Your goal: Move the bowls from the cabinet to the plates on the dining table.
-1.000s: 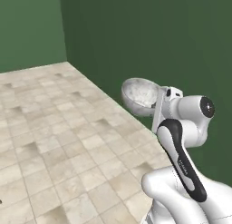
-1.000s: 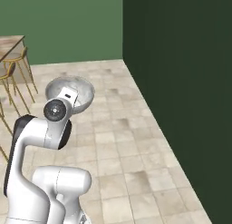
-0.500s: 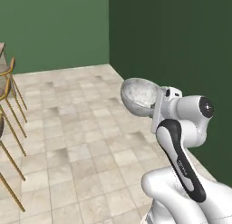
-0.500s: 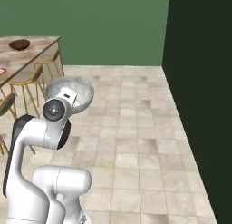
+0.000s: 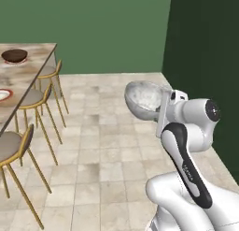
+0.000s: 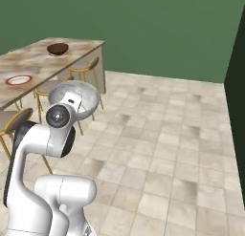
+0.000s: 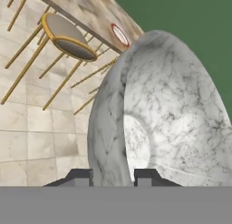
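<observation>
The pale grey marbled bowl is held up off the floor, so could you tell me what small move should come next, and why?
Probably drive the base on toward the long marbled dining table. The tool is shut on the pale grey marbled bowl, the dark brown bowl already sits at the table's far end, and the nearer red-rimmed white plate is bare but looks out of reach.

- The table [image 5: 28, 80] stands well off to the claw's left, long, with a beige-brown marbled top.
- A brown bowl [image 6: 57, 48] sits on a plate at the table's far end, the spot farthest from the claw.
- A bare red-rimmed plate [image 6: 19, 80] lies flat on the top, nearer the claw than the bowl; it shows in the hand view too.
- The tiled floor [image 5: 112, 150] lies beneath the claw; the stools [image 5: 14, 146] stand on it along the table's near edge, between claw and table.
</observation>
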{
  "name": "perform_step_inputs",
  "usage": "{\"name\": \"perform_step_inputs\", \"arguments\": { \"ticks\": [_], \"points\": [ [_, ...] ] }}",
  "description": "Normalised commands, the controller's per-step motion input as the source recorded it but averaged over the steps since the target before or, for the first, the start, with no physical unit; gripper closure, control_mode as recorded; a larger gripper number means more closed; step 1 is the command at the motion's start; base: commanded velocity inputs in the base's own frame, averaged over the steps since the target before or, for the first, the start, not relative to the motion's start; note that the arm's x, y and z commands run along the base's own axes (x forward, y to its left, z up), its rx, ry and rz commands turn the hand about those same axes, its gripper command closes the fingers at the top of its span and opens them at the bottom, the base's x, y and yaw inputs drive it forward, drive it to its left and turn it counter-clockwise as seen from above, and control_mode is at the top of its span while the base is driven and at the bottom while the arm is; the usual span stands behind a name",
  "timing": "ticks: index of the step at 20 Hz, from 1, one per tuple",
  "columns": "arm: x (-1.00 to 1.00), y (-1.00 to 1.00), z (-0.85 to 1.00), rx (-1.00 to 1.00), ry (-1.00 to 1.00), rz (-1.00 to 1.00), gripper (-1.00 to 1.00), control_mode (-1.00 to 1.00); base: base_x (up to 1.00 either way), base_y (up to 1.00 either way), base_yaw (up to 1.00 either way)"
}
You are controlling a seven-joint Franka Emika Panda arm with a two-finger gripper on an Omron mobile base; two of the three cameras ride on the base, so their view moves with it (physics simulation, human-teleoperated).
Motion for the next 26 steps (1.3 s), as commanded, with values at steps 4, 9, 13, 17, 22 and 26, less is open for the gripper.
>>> {"name": "perform_step_inputs", "arguments": {
  "ticks": [4,9,13,17,22,26],
  "points": [
    [0.00,0.00,0.00,0.00,0.00,0.00,1.00,1.00,0.58,-0.51,0.40],
    [0.00,0.00,0.00,0.00,0.00,0.00,1.00,1.00,0.40,-0.48,0.40],
    [0.00,0.00,0.00,0.00,0.00,0.00,1.00,1.00,0.40,-0.49,0.43],
    [0.00,0.00,0.00,0.00,0.00,0.00,1.00,1.00,0.51,-0.58,0.45],
    [0.00,0.00,0.00,0.00,0.00,0.00,1.00,1.00,0.45,-0.73,0.41],
    [0.00,0.00,0.00,0.00,0.00,0.00,1.00,1.00,0.30,-0.91,0.29]
  ]
}}
